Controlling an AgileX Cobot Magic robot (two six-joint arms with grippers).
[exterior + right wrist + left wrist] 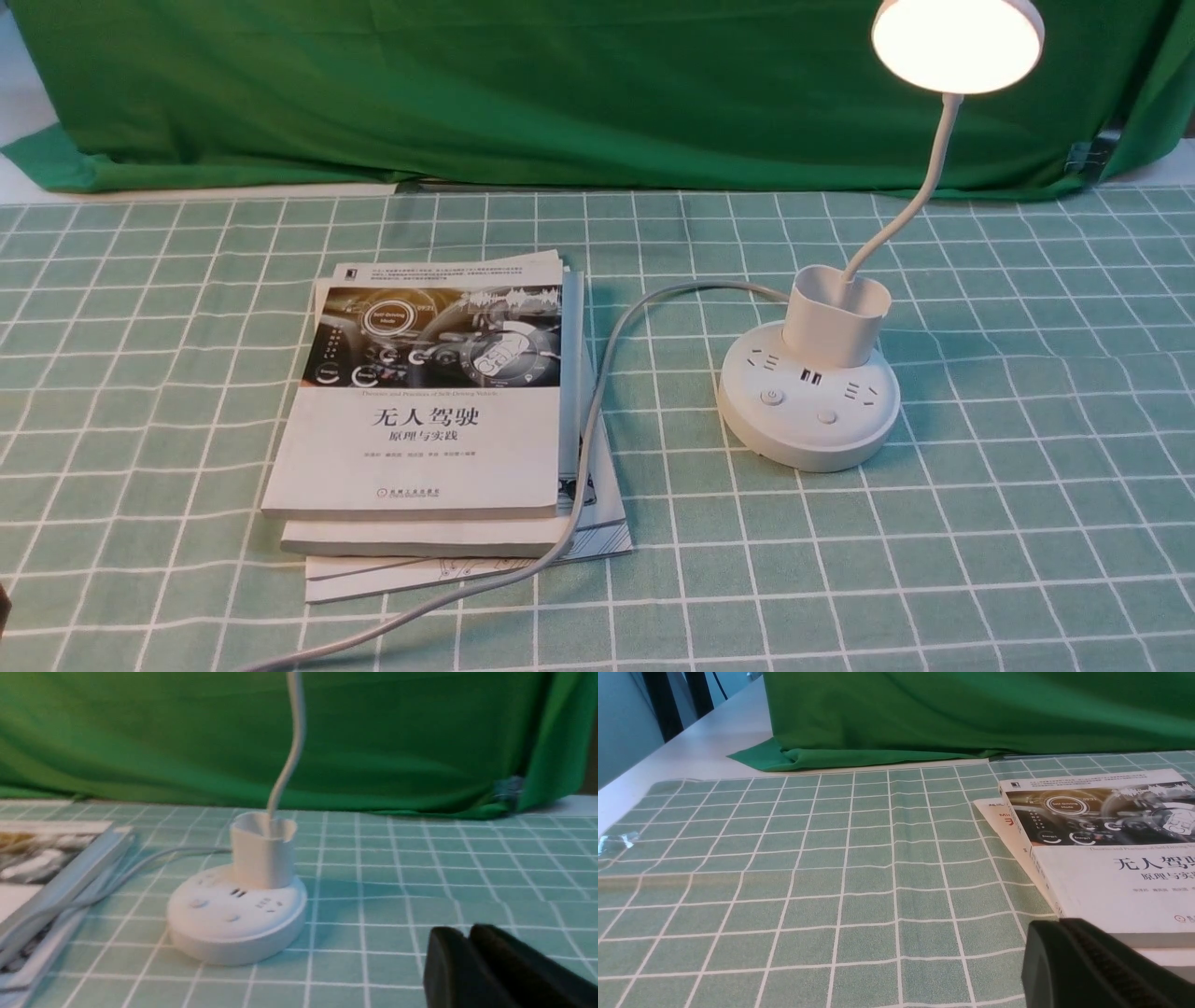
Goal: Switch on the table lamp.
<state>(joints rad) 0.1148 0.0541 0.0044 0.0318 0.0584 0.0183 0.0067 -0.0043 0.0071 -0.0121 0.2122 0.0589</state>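
Left fingers (1083, 966) show from the left wrist only as a dark ribbed block over the checked cloth (831, 882) on the desk (714, 737), close to a corner of the books (1111, 882); they are clenched. From the right wrist, the right fingers (451, 966) are slightly open, grasping nothing, apart from the lamp (236, 914). Looking from the front, I see the lamp standing right of the stacked books, its head (957, 42) glowing, its cord (597, 411) draped across the books.
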